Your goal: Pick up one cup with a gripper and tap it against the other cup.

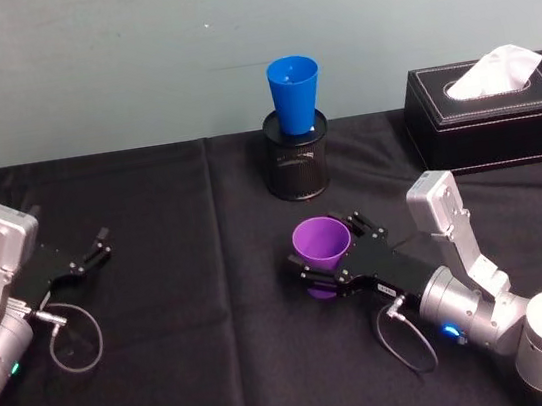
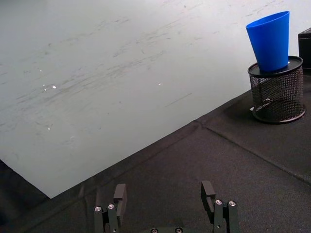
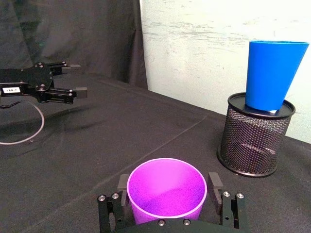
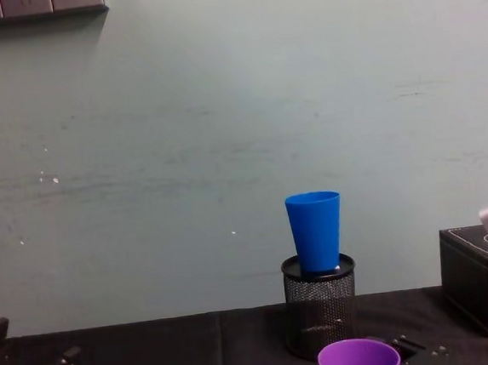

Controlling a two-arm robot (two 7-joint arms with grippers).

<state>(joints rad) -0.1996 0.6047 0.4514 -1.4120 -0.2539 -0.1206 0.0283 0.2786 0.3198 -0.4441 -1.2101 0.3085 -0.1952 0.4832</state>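
Observation:
The purple cup point(image 1: 320, 244) stands upright between the fingers of my right gripper point(image 1: 325, 246), on the black cloth in the middle of the table; the fingers are open, clear of both sides of its wall. In the right wrist view the purple cup point(image 3: 166, 194) sits in the right gripper point(image 3: 167, 187). The blue cup point(image 1: 294, 94) stands upright on top of a black mesh pen holder point(image 1: 299, 164), farther back and apart from the purple one. Both also show in the chest view: blue cup point(image 4: 315, 230), purple cup point(image 4: 359, 360). My left gripper point(image 1: 103, 244) rests open at the far left, holding nothing.
A black tissue box point(image 1: 495, 111) with a white tissue sits at the back right. The black cloth point(image 1: 204, 303) covers the table up to a pale wall behind. Open cloth lies between the two arms.

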